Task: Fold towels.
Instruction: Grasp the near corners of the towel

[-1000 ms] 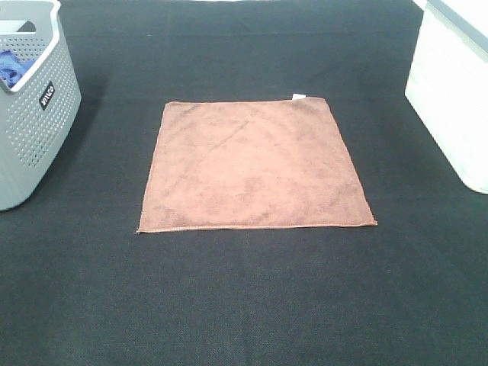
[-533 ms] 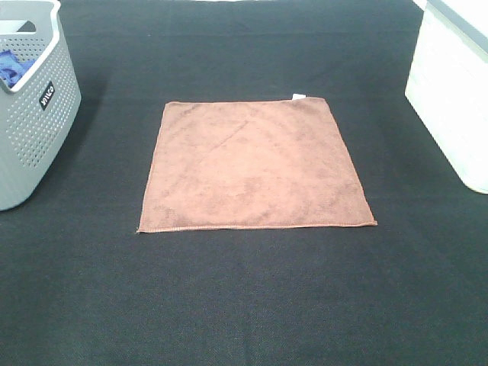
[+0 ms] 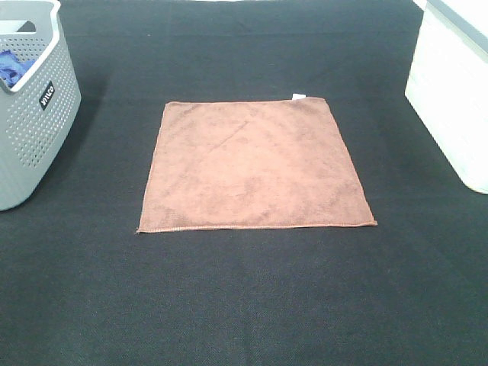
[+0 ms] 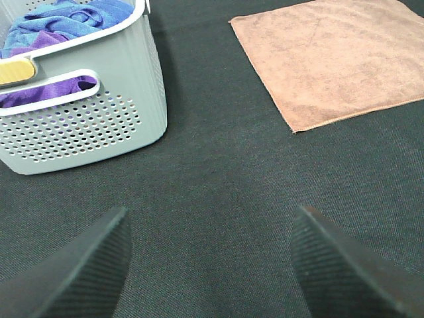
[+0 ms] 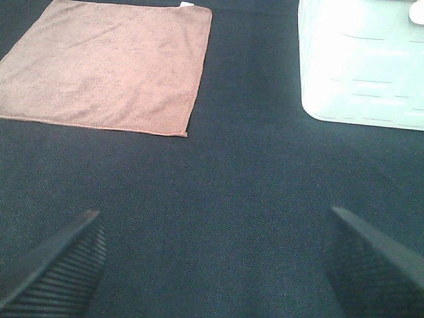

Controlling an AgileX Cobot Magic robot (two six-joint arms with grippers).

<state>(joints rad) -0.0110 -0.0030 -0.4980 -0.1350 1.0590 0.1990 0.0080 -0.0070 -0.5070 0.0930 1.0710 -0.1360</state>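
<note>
One reddish-brown towel (image 3: 255, 164) lies flat and fully spread out in the middle of the desk (image 3: 244, 305), which has a dark, black cloth-like surface. The towel is square, its hem is stitched along the edges, and a small white tag (image 3: 298, 96) sticks out at the far edge, close to the far right corner. A faint diagonal crease runs over the far left part of the towel; the rest looks smooth. Nothing touches the towel. On the left side of the desk, well apart from the towel, stands a grey basket (image 3: 34, 114) with many small holes in its wall and a small black label whose white letters I cannot read. Inside the basket there is a blue cloth (image 3: 11, 67), and the left wrist view shows also a purple cloth (image 4: 46, 89) behind the handle opening. On the right side, also apart from the towel, stands a white container (image 3: 450, 91) with a ribbed wall. In the left wrist view the jaws of the left gripper (image 4: 211, 212) are partly open, with nothing between them, above bare desk between the basket and the near left corner of the towel. In the right wrist view the jaws of the right gripper (image 5: 213, 212) are wide apart and hold nothing, above bare desk near the towel's near right corner and the white container.
</note>
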